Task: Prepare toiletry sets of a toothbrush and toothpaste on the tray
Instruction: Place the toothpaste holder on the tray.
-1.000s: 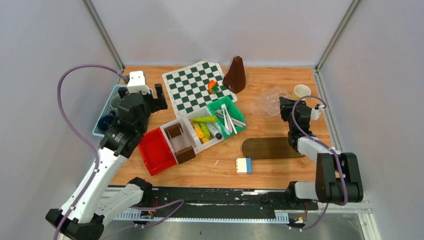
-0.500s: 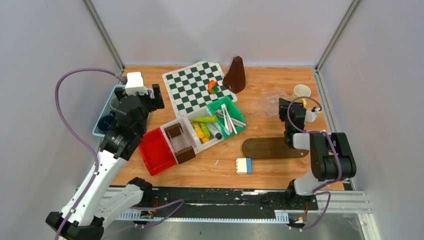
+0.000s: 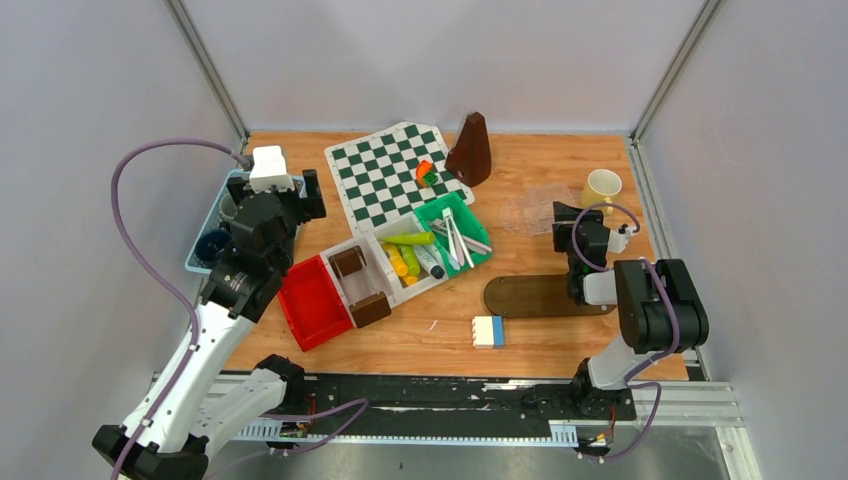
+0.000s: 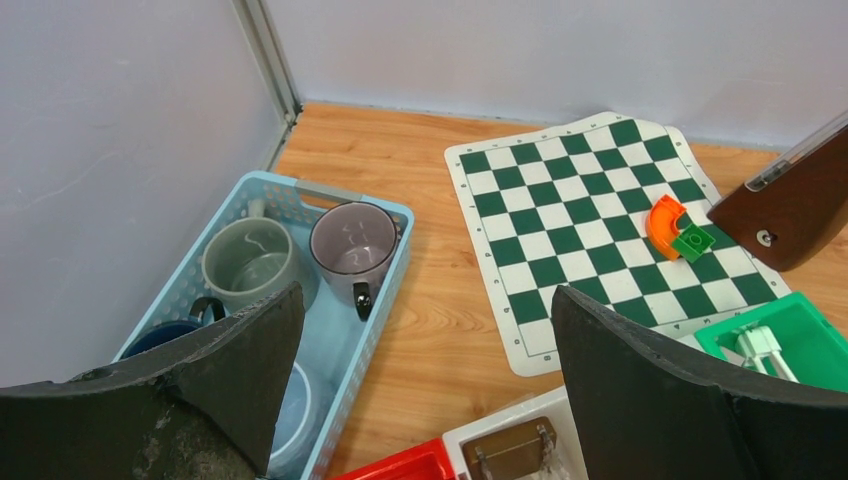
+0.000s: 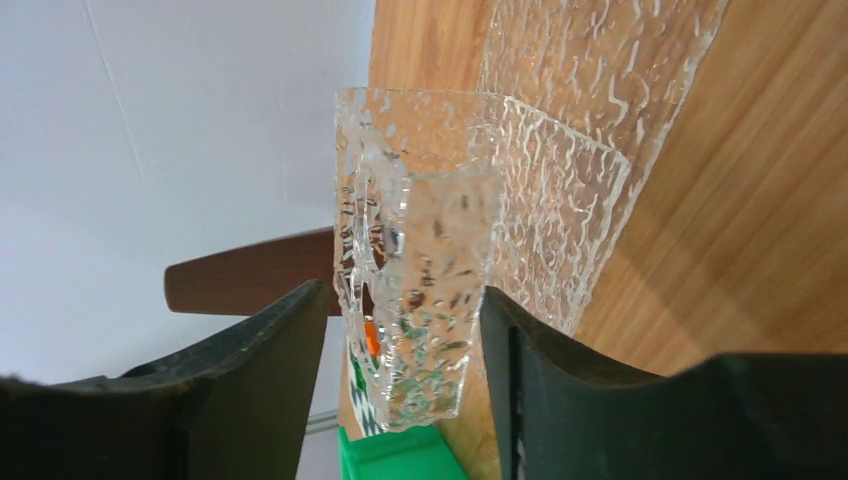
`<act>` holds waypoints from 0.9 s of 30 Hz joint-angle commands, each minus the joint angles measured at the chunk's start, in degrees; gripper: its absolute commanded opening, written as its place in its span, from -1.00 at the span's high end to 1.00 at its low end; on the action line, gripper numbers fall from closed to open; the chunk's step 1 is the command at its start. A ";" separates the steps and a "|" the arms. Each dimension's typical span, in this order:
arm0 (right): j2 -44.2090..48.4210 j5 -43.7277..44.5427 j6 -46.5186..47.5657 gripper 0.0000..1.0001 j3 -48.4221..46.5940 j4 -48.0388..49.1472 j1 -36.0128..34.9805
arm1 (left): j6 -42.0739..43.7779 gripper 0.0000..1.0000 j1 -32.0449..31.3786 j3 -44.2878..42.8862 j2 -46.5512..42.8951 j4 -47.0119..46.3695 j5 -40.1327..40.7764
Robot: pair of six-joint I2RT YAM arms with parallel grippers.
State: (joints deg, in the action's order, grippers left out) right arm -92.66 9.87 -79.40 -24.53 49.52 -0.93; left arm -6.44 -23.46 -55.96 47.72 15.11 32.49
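Note:
Several mugs stand in a light blue basket [image 4: 395,260] at the left: grey [image 4: 353,240], grey-green [image 4: 248,262], dark blue [image 4: 165,335] and light blue [image 4: 288,412]. My left gripper [image 4: 428,300] hovers open and empty above the basket's right edge [image 3: 300,205]. A pale yellow mug [image 3: 603,186] stands at the far right. Yellow and green tubes [image 3: 405,255] lie in a white bin, whitish toothbrushes [image 3: 455,238] in a green bin. My right gripper [image 3: 567,225], rolled sideways, is opening at the edge of a clear textured tray [image 5: 415,250], which lies left of the yellow mug [image 3: 545,203].
A dark brown oval tray [image 3: 545,295] lies below the right gripper. A chessboard [image 3: 385,170] with small orange and green pieces and a brown wedge [image 3: 470,150] are at the back. A red bin [image 3: 312,300], a white bin with brown blocks [image 3: 358,280] and a white-blue block [image 3: 489,331] sit mid-table.
The right arm has lowered its gripper toward the table. The clear tray looks flatter on the table. The left gripper barely moved.

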 commanded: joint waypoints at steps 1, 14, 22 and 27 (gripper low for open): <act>0.84 -0.80 1.52 -0.28 0.06 -1.27 0.05 | 0.77 -1.00 0.52 -0.07 -1.03 -2.62 0.90; 12.89 -2.68 10.43 -0.82 -4.17 -25.48 0.30 | 0.89 -1.00 0.52 0.00 -1.47 -2.38 0.79; 22.63 -3.01 30.46 -0.78 -17.67 -52.08 0.31 | 1.19 -1.00 0.52 -0.02 -1.18 -2.37 1.19; 17.62 -8.68 46.82 -0.55 -31.16 -63.16 0.32 | 1.55 -1.00 0.52 0.02 -1.06 -2.43 1.69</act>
State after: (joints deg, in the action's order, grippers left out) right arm -71.94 5.78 -49.06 -46.28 -1.39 -0.91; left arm -5.82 -23.46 -55.90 47.09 15.11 32.93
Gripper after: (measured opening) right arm 0.816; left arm 1.000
